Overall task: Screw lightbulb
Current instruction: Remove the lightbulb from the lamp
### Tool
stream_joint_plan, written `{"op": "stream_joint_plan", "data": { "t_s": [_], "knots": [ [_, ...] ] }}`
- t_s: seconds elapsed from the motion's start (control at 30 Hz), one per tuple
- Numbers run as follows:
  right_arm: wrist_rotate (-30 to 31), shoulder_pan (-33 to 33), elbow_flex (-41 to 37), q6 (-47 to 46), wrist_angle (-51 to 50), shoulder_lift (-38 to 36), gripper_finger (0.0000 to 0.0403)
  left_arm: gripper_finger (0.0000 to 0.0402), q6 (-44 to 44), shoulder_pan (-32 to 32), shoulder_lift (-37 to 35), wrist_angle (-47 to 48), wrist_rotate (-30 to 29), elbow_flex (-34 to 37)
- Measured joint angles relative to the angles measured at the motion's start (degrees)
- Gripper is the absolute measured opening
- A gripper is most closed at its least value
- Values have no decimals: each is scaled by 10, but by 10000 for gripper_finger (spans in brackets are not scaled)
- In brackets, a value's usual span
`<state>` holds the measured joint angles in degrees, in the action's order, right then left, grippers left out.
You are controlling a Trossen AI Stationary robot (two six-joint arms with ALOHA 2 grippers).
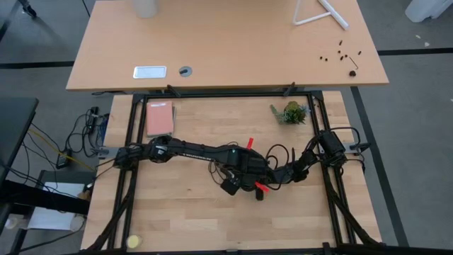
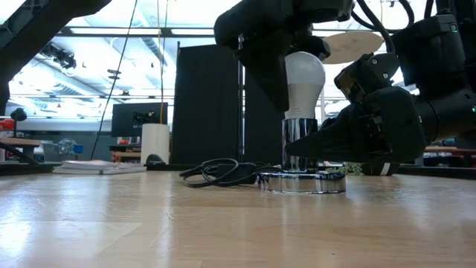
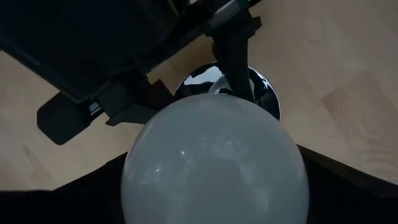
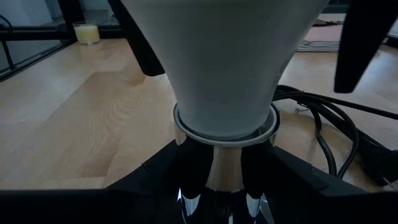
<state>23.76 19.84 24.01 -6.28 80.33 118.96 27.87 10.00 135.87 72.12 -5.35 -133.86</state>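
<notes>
Two end effectors at upright lightbulb (image 2: 305, 78), left (image 2: 286, 56) seemingly grasping its globe, right (image 2: 327, 138) clamping socket (image 2: 302, 181).

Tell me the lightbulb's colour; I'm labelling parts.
White, with a shiny silvery base: the lightbulb shows best in the low view.

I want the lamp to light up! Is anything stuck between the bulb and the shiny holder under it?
Nothing visible is. The lightbulb already stands upright in the socket, its base inside. The left gripper is around the bulb, and the right gripper grips the socket's neck.
</notes>
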Motion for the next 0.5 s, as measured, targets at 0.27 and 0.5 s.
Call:
{"op": "stream_joint_plan", "data": {
  "t_s": [0.27,0.5],
  "knots": [
    [0,0,0,0,0,0,197,335,59,1,0,-7,1,0],
    [0,0,0,-1,0,0,197,335,114,2,0,-12,-32,0]
  ]
}}
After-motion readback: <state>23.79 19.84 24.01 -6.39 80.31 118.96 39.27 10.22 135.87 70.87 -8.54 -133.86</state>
